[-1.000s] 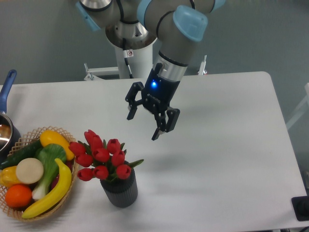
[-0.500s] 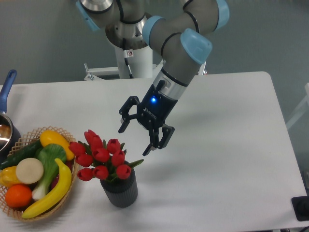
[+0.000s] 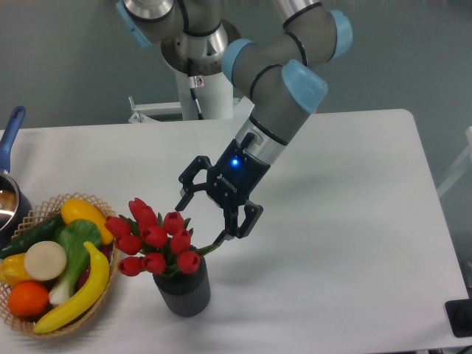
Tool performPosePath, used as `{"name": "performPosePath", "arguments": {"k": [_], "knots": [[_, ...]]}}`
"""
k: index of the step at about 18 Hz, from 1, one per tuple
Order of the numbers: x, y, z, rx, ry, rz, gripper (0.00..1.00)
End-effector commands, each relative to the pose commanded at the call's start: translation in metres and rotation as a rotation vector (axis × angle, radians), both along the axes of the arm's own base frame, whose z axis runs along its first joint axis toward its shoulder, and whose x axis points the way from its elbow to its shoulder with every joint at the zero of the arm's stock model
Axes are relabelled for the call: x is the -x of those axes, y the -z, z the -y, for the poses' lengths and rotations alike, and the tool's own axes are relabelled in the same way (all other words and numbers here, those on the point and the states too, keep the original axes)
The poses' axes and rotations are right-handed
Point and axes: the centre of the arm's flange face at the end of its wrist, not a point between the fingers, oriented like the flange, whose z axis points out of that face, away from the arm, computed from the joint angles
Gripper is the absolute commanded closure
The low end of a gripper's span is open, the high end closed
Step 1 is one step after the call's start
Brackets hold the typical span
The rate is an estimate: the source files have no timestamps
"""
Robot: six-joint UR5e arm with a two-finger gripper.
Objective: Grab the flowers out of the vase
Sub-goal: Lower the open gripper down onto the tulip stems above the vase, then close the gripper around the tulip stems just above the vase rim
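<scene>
Lower and further toward the flowers [image 3: 156,240] than a second ago, my claw [image 3: 200,222] now hangs tilted just above the right side of the bunch, its two fingers spread wide with nothing between them. One fingertip [image 3: 181,204] sits above the topmost tulip on that side, the other fingertip [image 3: 220,237] is down by the green leaf that sticks out to the right; whether either is touching a petal or leaf I cannot tell from this angle. A blue light glows on my wrist just behind the claw. The red tulips stand upright in the vase [image 3: 182,286], a dark ribbed cylinder shorter than the bunch, which rests on the white table [image 3: 346,221] near its front edge. Just to the left of the vase sits a wicker basket [image 3: 92,304] filled with a banana, an orange, a cucumber and other produce. At the far left edge a pot with a blue handle [image 3: 9,136] is partly in view.
</scene>
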Motion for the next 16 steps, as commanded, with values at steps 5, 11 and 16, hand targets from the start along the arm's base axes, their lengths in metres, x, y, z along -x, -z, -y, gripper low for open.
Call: {"name": "performPosePath", "arguments": {"k": [5, 11, 16], "knots": [[0.000, 0.001, -0.002, -0.001, 0.005, -0.004, 0.00], [0.000, 0.010, -0.024, -0.003, 0.048, -0.014, 0.00], [-0.006, 0.019, -0.031, 0.006, 0.064, -0.004, 0.00]]}}
